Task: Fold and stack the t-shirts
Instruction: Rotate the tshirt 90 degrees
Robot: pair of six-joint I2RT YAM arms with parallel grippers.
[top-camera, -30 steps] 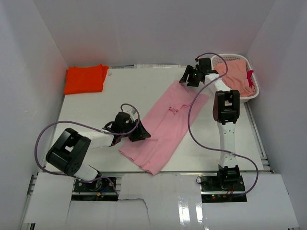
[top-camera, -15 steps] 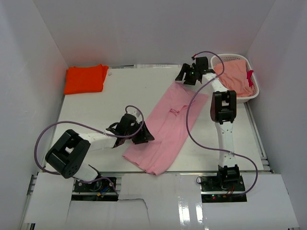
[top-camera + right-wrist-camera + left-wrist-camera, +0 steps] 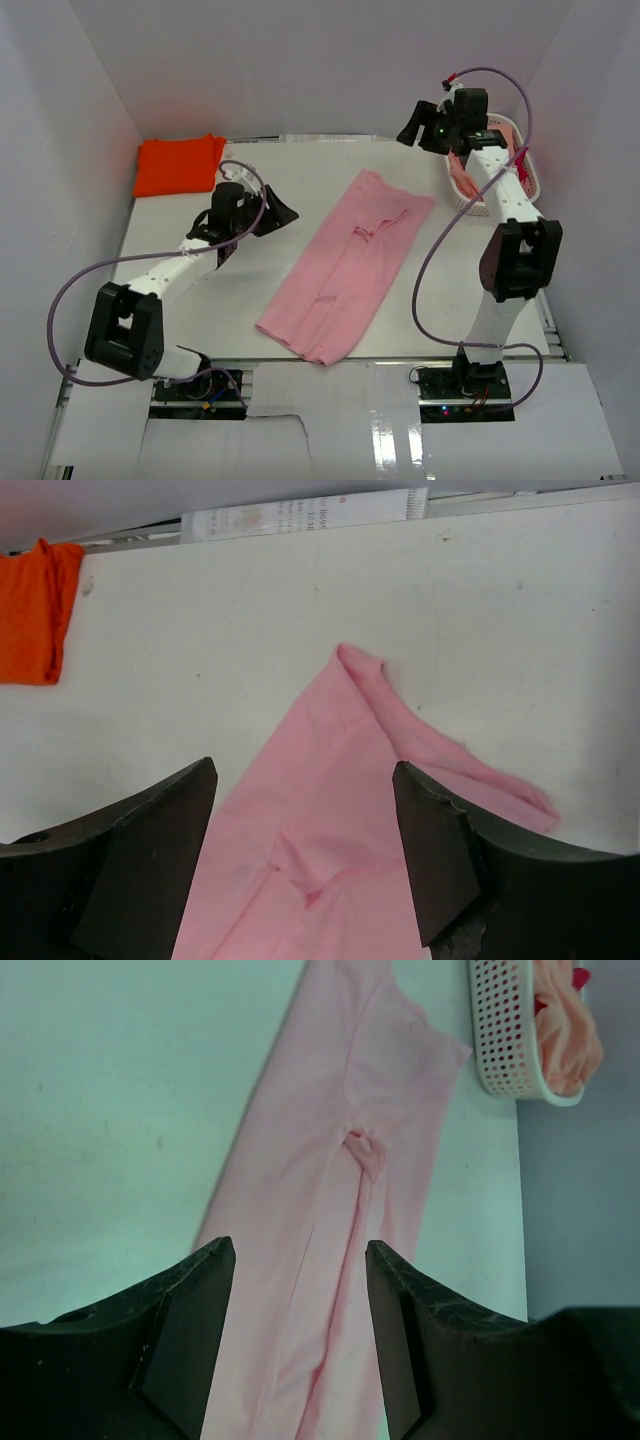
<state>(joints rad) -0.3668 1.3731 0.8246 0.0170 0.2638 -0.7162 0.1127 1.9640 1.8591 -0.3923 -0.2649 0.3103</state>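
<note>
The light pink t-shirt (image 3: 345, 265) lies as a long folded strip running diagonally across the middle of the table, with a small pucker near its far end (image 3: 362, 1150) (image 3: 330, 810). The bright orange t-shirt (image 3: 180, 165) sits folded at the back left corner (image 3: 30, 610). My left gripper (image 3: 277, 212) hovers open to the left of the pink shirt, with nothing between its fingers (image 3: 300, 1260). Raised near the back right, my right gripper (image 3: 415, 125) is also open and empty, looking down on the shirt's far end (image 3: 305, 770).
A white lattice basket (image 3: 532, 190) stands at the back right, partly behind the right arm, with salmon cloth (image 3: 565, 1030) in it. White walls close in the table on three sides. A printed paper strip (image 3: 300, 515) lies along the back edge.
Both grippers have drawn away from the pink shirt and opened wider. The left went back and left from its near edge; the right rose towards the basket. The shirt lies flat.
</note>
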